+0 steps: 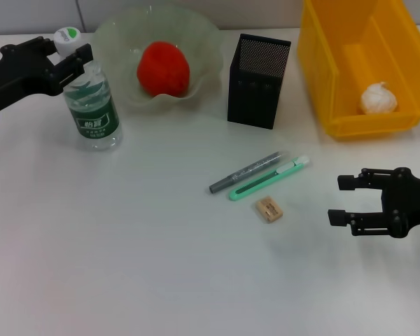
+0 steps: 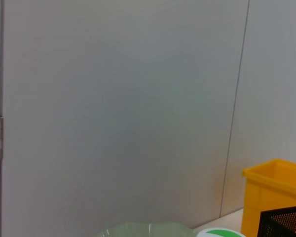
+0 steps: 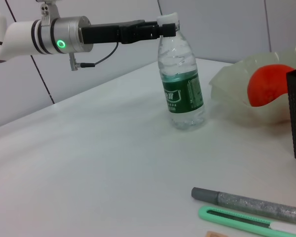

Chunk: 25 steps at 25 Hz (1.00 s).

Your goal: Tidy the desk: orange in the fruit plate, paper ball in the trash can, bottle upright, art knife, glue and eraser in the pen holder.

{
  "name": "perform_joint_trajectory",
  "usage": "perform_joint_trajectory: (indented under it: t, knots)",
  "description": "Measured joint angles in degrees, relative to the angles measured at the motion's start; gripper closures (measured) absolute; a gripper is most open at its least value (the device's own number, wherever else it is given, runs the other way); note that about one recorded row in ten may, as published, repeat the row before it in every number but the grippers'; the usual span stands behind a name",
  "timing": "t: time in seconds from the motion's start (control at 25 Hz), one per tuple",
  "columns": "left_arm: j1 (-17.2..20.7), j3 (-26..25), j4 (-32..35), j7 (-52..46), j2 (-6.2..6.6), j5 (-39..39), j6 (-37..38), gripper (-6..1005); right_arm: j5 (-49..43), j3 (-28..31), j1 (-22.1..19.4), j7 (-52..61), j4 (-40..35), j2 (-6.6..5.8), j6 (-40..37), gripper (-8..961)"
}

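Left gripper (image 1: pixel 71 57) pinches the neck of the clear plastic water bottle with the green label (image 1: pixel 92 105), standing upright on the white table (image 1: pixel 126 266).

The bottle looks plumb beside the frosted scalloped fruit plate (image 1: pixel 210 42), so the job here is a clean release: part the fingers evenly, back straight away, no brushing that white-and-green cap (image 1: pixel 66 36). The red-orange fruit (image 1: pixel 164 68) sits in the plate, the crumpled white paper ball (image 1: pixel 378 99) in the yellow plastic bin (image 1: pixel 322 84). Right gripper (image 1: pixel 344 199) hovers spread wide near the grey glue pen (image 1: pixel 246 172), mint-green art knife (image 1: pixel 269 178) and tan eraser (image 1: pixel 269 209), all on the table short of the black mesh pen holder (image 1: pixel 259 80).
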Motion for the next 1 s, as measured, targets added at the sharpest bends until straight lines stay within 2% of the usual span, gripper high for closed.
perform_joint_trajectory:
  t: [0.6, 0.8, 1.0]
  knots:
    - [-0.21, 0.03, -0.46, -0.54, 0.03, -0.66, -0.41, 551, 0.00, -0.27, 0.00, 0.00, 0.00, 0.00, 0.03, 195]
    - [-0.17, -0.08, -0.84, -0.26, 0.09, -1.00, -0.34, 338, 0.00, -0.21, 0.00, 0.00, 0.00, -0.06, -0.04, 195]
    - [-0.02, -0.08, -0.61, -0.40, 0.12, -1.22, 0.08, 200, 0.00, -0.17, 0.00, 0.00, 0.00, -0.09, -0.04, 195]
